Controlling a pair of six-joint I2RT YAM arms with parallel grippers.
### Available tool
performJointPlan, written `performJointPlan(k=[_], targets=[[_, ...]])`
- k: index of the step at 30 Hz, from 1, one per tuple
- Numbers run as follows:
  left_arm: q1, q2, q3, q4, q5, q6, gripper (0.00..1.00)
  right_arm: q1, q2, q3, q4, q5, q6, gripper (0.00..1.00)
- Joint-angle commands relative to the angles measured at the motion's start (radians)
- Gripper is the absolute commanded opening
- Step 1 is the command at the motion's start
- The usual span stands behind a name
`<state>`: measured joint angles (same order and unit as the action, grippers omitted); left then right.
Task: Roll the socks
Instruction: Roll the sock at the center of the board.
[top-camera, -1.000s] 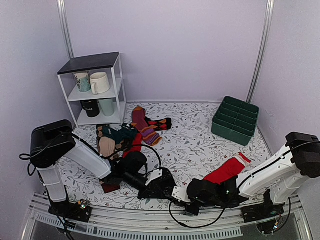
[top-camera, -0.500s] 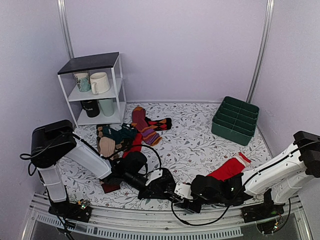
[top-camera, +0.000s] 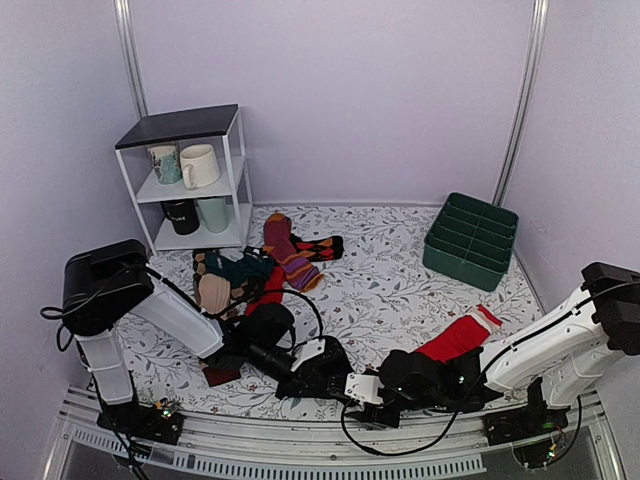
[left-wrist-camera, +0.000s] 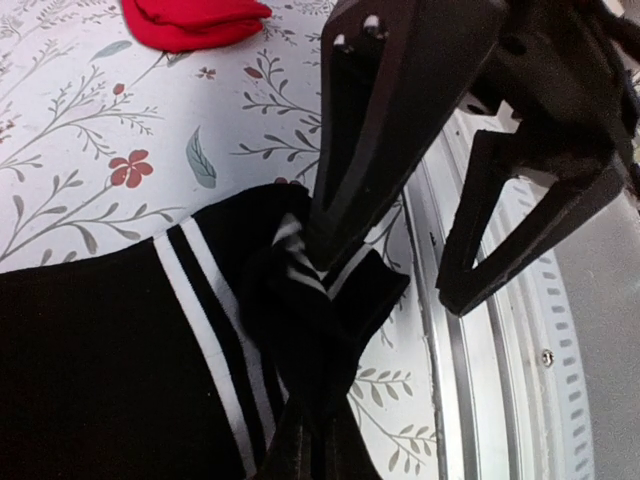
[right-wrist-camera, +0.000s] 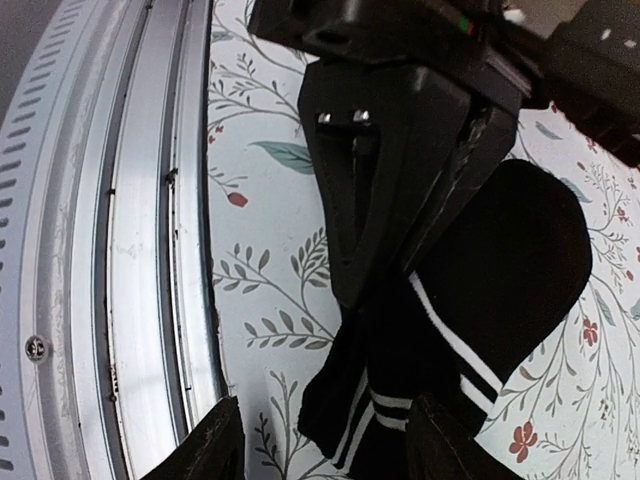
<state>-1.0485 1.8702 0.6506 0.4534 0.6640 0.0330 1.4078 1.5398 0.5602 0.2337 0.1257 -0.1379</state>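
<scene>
The black socks (top-camera: 318, 362) lie near the table's front edge, white stripes across the cuff (left-wrist-camera: 205, 300). My left gripper (left-wrist-camera: 315, 425) is shut on a bunched fold of the cuff, also seen in the top view (top-camera: 322, 372). My right gripper (right-wrist-camera: 325, 445) is open, its two fingers either side of the striped cuff end (right-wrist-camera: 375, 405) without pinching it. In the top view the right gripper (top-camera: 362, 388) sits just right of the left one. The rest of the socks' length shows beside the grippers.
A red sock (top-camera: 455, 338) lies under the right forearm. A pile of coloured socks (top-camera: 250, 270) sits at the back left beside a white shelf with mugs (top-camera: 190, 180). A green bin (top-camera: 470, 240) stands at the back right. The metal rail (right-wrist-camera: 130, 250) runs along the table's front edge.
The right gripper's jaws have spread apart, and the right arm has edged slightly left toward the socks. The left arm and the socks have stayed in place.
</scene>
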Motion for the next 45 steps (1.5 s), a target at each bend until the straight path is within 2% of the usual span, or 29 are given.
performJointPlan(k=[1, 17, 19, 23, 27, 30, 31, 34, 40, 42, 45], targets=[[-0.001, 0.058, -0.031, -0.151, -0.041, 0.006, 0.00, -0.006, 0.029, 0.011, 0.030, -0.016, -0.012, 0.56], [-0.001, 0.057, -0.032, -0.151, -0.035, 0.008, 0.00, -0.044, 0.116, 0.018, 0.020, 0.027, 0.039, 0.56], [-0.002, 0.057, -0.032, -0.151, -0.035, 0.009, 0.00, -0.052, 0.121, 0.019, 0.013, 0.009, 0.048, 0.47], [-0.002, 0.053, -0.034, -0.152, -0.039, 0.012, 0.00, -0.059, 0.119, 0.024, -0.023, -0.024, 0.080, 0.19], [-0.001, 0.033, -0.039, -0.144, -0.078, 0.014, 0.00, -0.071, 0.121, 0.036, -0.083, -0.076, 0.130, 0.07], [-0.003, -0.022, -0.062, -0.114, -0.157, 0.027, 0.02, -0.092, 0.121, 0.049, -0.137, -0.137, 0.215, 0.06], [-0.002, -0.051, -0.070, -0.112, -0.183, 0.039, 0.08, -0.098, 0.121, 0.051, -0.146, -0.158, 0.233, 0.06], [-0.005, -0.142, -0.101, -0.093, -0.287, 0.068, 0.15, -0.132, 0.130, 0.062, -0.190, -0.223, 0.300, 0.06], [-0.066, -0.365, -0.231, -0.010, -0.477, 0.132, 0.21, -0.189, 0.161, 0.128, -0.321, -0.338, 0.399, 0.05], [-0.088, -0.410, -0.267, 0.001, -0.496, 0.144, 0.20, -0.219, 0.176, 0.147, -0.361, -0.391, 0.430, 0.05], [-0.138, -0.453, -0.316, 0.046, -0.510, 0.161, 0.12, -0.256, 0.213, 0.194, -0.435, -0.444, 0.465, 0.05]])
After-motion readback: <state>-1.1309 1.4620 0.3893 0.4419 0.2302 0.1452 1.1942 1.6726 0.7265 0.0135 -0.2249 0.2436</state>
